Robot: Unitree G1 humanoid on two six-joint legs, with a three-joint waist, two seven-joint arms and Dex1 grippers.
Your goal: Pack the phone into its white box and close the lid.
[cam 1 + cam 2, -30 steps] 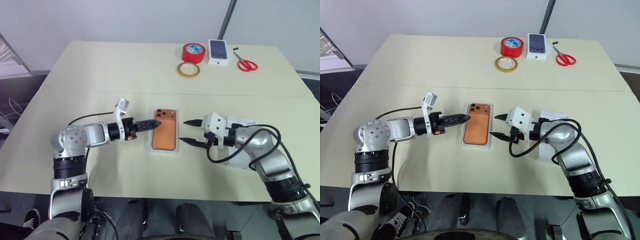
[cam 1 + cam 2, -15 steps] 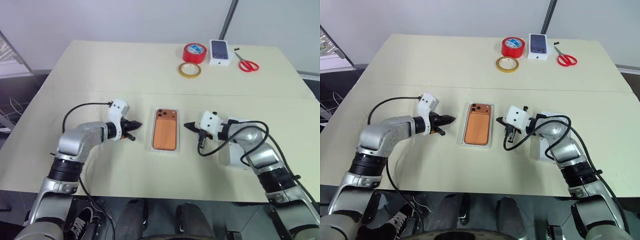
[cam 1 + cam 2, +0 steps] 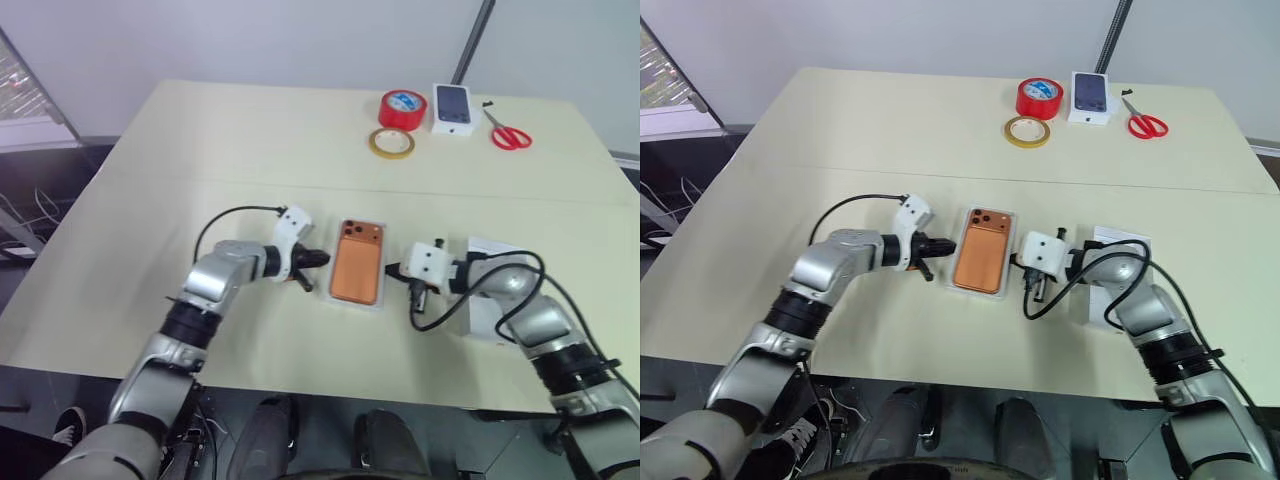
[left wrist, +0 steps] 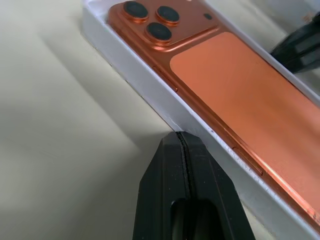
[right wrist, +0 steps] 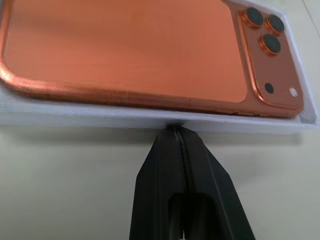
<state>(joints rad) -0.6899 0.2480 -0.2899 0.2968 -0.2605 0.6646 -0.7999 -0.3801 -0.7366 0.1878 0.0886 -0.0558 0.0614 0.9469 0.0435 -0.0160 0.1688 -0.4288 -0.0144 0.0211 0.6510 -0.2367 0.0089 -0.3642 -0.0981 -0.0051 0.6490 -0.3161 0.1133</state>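
Since a second ago, both closed in on the white box (image 3: 336,270) from either side, fingers now pressed together: left gripper (image 3: 318,259) with its tip at the box's left long wall, right gripper (image 3: 392,270) with its tip at the right long wall, each holding nothing. In the wrist views, closed tips right at the outer wall, whether touching cannot be told. Lying back-up inside the box, the copper-orange phone (image 3: 359,273), near the table's (image 3: 200,150) front edge and between the two grippers. Long axis running from near edge to far edge, slightly tilted, camera bump at the far end, toward the left corner. Beneath the right arm, the lid (image 3: 487,312), partly hidden. At the far edge, close together: red tape roll (image 3: 400,108), yellowish tape ring (image 3: 391,143), small white box with a phone picture (image 3: 453,107), red-handled scissors (image 3: 510,136).
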